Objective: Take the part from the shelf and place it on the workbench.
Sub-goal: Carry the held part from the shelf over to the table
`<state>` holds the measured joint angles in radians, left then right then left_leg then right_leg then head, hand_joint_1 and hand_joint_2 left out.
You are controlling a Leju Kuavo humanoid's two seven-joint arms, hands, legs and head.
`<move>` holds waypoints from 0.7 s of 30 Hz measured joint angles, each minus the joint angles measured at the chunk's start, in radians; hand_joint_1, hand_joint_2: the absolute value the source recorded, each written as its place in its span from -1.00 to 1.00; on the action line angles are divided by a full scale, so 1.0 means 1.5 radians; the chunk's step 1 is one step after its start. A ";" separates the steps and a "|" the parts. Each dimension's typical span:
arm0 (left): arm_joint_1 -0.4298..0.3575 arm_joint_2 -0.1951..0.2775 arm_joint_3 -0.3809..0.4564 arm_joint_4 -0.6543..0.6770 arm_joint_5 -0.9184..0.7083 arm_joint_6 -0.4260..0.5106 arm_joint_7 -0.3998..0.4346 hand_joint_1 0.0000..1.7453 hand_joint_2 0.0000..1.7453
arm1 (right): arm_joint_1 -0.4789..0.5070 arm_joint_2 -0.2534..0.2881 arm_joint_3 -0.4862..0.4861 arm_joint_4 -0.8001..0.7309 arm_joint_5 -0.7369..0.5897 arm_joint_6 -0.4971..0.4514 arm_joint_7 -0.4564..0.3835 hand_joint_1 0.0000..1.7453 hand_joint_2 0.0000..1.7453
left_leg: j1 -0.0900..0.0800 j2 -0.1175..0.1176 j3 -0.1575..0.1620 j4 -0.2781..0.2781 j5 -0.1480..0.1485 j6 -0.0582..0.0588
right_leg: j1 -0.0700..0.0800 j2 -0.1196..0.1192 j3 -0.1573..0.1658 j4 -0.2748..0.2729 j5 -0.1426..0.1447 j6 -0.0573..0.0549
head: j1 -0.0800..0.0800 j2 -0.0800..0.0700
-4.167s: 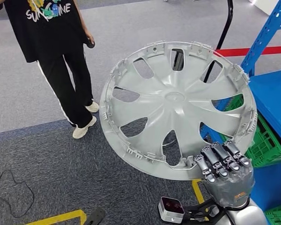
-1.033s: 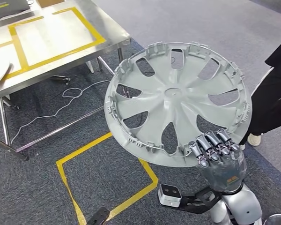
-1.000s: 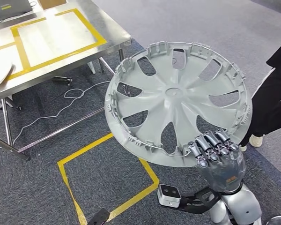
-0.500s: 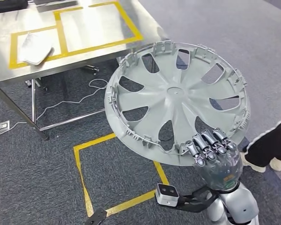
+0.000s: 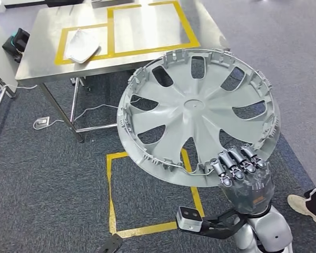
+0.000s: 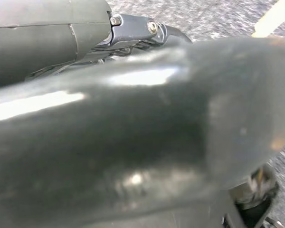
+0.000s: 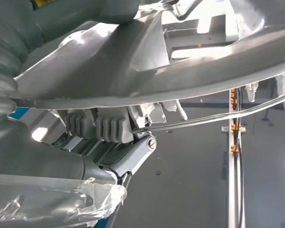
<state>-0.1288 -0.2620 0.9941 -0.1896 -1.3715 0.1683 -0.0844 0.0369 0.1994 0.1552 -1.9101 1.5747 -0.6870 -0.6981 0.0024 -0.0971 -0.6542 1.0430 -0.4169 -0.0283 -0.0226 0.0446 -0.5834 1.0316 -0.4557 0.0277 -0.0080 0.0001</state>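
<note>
While I scan from the left edge of the head frame, I see a dark bag (image 5: 16,40) on another table at upper left, then the steel workbench (image 5: 41,52) across the top, marked with yellow tape boxes; a pale flat piece (image 5: 82,44) lies in the left box. A white cable (image 5: 92,108) runs under it. Lower centre, a yellow tape square (image 5: 110,195) on grey carpet. Centre-right, the part (image 5: 196,113), a grey wheel cover, is in the air, tilted, not on the bench. My right hand (image 5: 244,174) grips its near rim, fingers (image 5: 231,163) curled over the edge, thumb below. Lower right corner: a person's shoe (image 5: 301,204). Left hand: can't tell its state.
</note>
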 joint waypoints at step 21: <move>-0.003 0.000 0.001 0.000 0.000 0.002 -0.034 -1.00 -1.00 | -0.002 -0.004 0.003 0.026 0.000 0.000 0.002 1.00 1.00 | -0.011 0.089 0.026 -0.032 0.011 0.020 | 0.017 -0.088 0.010 -0.015 0.000 0.001 | -0.005 0.000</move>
<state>-0.1335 -0.2622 0.9960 -0.1896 -1.3722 0.1720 -0.1357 0.0336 0.1937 0.1604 -1.8711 1.5743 -0.6870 -0.6951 -0.0145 0.0369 -0.6154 0.9955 -0.4011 0.0014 0.0033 -0.0879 -0.5682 1.0089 -0.4562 0.0293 -0.0162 0.0000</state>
